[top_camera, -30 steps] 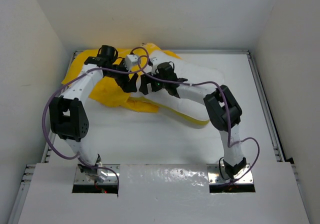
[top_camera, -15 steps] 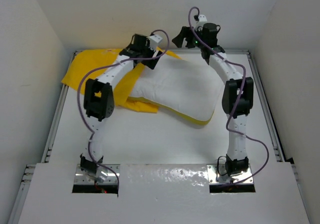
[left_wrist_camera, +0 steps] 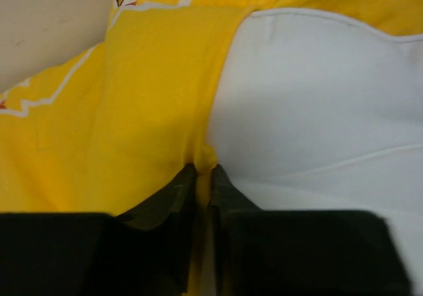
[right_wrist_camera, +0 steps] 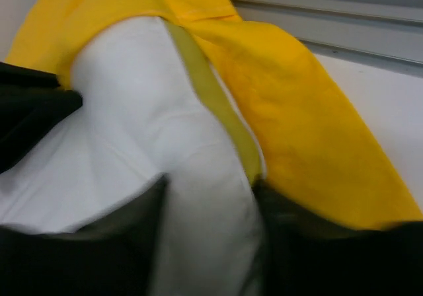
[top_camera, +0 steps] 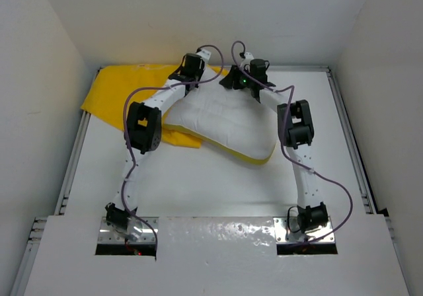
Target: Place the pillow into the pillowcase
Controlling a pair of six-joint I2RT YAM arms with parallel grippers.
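Pillow (top_camera: 221, 124): lies mid-bench, slanting from far left to near right. Its far-left end overlaps the pillowcase (top_camera: 115, 94), which is spread at the far left of the bench (top_camera: 198, 190). A strip of yellow also shows from under the pillow's near-left edge. We cannot tell how much of the pillow, if any, sits inside the case mouth.

Left jaws: narrow, with a thin fold of pillowcase pinched between them, just beside the pillow's white flank (left wrist view).

Right jaws: wide, straddling the pillow's end, with white stuffing bulging between them. The yellow edge seam (right_wrist_camera: 211, 104) runs up the pillow beyond the jaws. This view is blurred, so we cannot tell whether they press on the pillow or only stand around it.

Handling, our judgement:
- The pillow looks light, bulky and very soft. It should squash under a grip and spring back, and it will sag if lifted by one end.
- The plump middle is too thick to bite. We take it at a corner or along the seamed edge, with a deep bite.
- The pillowcase is thin and limp, with no stiffness to keep its mouth open. The hold belongs on one layer at the mouth hem, because pinching both layers closes the opening.
- We cannot tell how many layers the left jaws hold.
- The cloth may drag along with the pillow rather than slide over it.
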